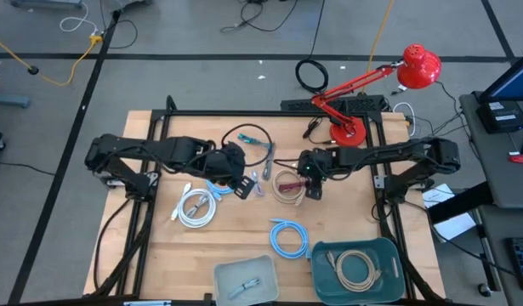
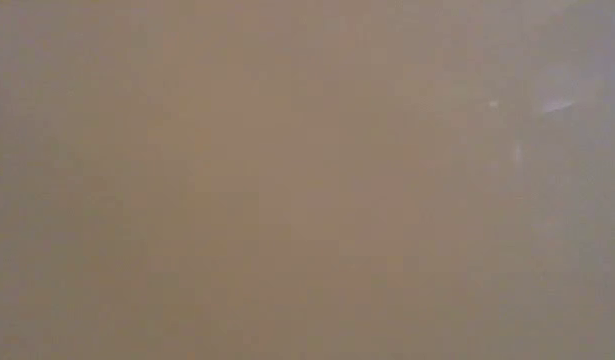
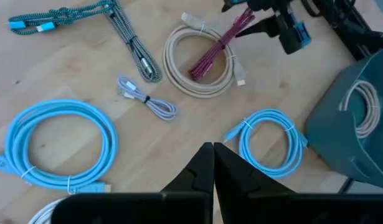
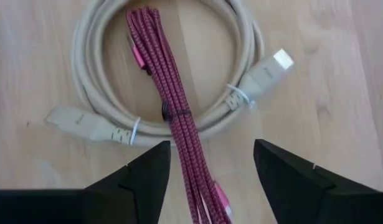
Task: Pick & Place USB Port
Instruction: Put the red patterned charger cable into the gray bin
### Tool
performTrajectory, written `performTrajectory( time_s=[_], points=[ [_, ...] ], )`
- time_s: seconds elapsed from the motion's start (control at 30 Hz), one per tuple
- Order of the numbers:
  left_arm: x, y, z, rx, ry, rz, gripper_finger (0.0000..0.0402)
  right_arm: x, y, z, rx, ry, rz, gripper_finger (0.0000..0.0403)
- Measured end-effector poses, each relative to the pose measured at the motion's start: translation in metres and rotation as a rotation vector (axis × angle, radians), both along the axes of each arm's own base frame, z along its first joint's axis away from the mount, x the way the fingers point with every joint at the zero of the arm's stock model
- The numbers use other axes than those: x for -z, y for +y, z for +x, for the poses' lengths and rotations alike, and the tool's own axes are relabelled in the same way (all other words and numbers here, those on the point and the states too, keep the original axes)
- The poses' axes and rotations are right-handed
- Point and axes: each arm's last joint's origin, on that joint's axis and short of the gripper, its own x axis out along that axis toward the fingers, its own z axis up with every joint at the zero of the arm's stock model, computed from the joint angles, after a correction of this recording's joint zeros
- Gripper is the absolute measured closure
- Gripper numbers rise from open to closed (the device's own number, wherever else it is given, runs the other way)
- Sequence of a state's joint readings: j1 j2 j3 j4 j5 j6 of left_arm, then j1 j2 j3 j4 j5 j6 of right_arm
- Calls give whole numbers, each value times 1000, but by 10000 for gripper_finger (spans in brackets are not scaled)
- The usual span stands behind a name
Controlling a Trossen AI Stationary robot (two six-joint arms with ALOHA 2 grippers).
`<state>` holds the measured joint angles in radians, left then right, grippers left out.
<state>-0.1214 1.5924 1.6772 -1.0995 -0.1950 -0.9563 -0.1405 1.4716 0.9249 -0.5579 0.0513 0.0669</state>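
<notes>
On the wooden table (image 1: pixel 235 234), the teal bin (image 1: pixel 389 255) at the near right corner holds a beige coil, a grey tray (image 1: pixel 223 276) sits just left of it, and a red desk lamp (image 1: pixel 350 132) stands at the far right edge. The right gripper (image 4: pixel 210 165) hangs with its fingers spread wide over the bundled red braided cable (image 4: pixel 172 112), which lies across the beige cable coil (image 4: pixel 91 93) near the table's middle. The left gripper (image 3: pixel 213 163), fingers pressed together and empty, hovers above the large light-blue coil (image 3: pixel 60 146), the small light-blue coil (image 3: pixel 272 140) and a small lilac cable (image 3: pixel 147 102).
</notes>
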Motion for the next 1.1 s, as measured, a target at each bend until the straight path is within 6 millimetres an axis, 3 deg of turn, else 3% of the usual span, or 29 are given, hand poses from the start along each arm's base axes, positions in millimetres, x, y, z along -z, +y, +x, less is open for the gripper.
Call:
performTrajectory(
  time_s=[0.33, 0.73, 0.87, 1.0, 1.1],
  points=[
    [-2, -10, -3, -5, -10, 11, 391, 4, 1, -5, 9, 41, 33, 212],
    [-2, -10, -2, -11, -20, 18, 385, 42, 6, -30, 94, 112, 132, 227],
    [-2, -10, -2, -8, -20, 20, 398, 43, 6, -31, 124, 113, 149, 280],
    [-3, -9, -1, -9, -34, 20, 390, 43, 8, -31, 119, 111, 190, 374],
    [-4, -8, 0, -10, -47, 20, 387, 43, 9, -30, 134, 107, 229, 387]
  ],
)
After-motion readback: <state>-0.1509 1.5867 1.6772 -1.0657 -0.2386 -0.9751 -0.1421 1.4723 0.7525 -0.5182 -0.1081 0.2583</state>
